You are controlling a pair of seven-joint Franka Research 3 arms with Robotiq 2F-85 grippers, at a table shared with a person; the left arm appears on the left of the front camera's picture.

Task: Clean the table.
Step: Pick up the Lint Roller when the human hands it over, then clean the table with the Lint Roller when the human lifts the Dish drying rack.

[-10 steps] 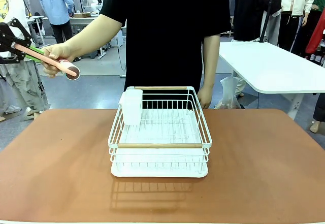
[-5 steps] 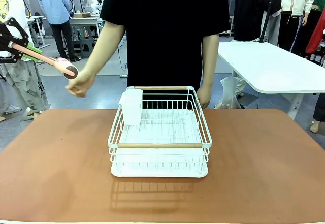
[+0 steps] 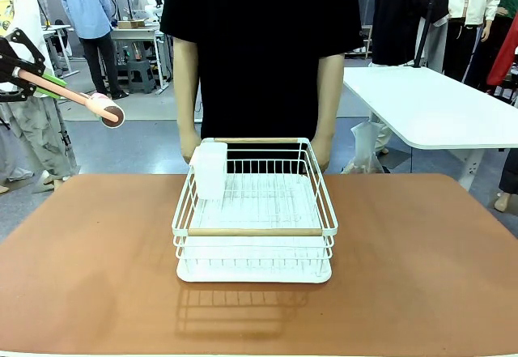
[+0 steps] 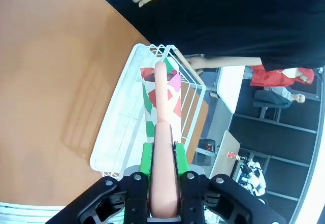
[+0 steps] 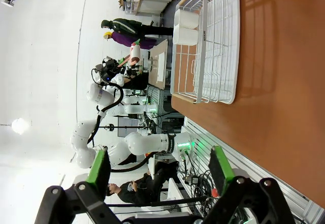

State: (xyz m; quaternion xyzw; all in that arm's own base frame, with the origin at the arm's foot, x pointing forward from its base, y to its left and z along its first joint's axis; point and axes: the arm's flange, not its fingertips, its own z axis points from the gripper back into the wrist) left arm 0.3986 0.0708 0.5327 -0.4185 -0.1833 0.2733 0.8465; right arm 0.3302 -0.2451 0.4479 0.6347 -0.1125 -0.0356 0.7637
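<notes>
Your left gripper (image 4: 162,158) is clamped on a pink-handled roller (image 3: 81,98) off at 10 o'clock, right gripper (image 5: 160,168) spread wide. The table (image 3: 89,276) holds 1 white dish rack (image 3: 255,231) dead center, 1 white cup (image 3: 210,169) in its 11 o'clock corner.

Left gripper (image 4: 162,155) is up high off the table's left side, both green pads squeezed onto the pink handle of a lint roller (image 4: 161,89), which sticks straight out past the fingertips. Right gripper (image 5: 160,170) has its fingers spread wide apart.
</notes>
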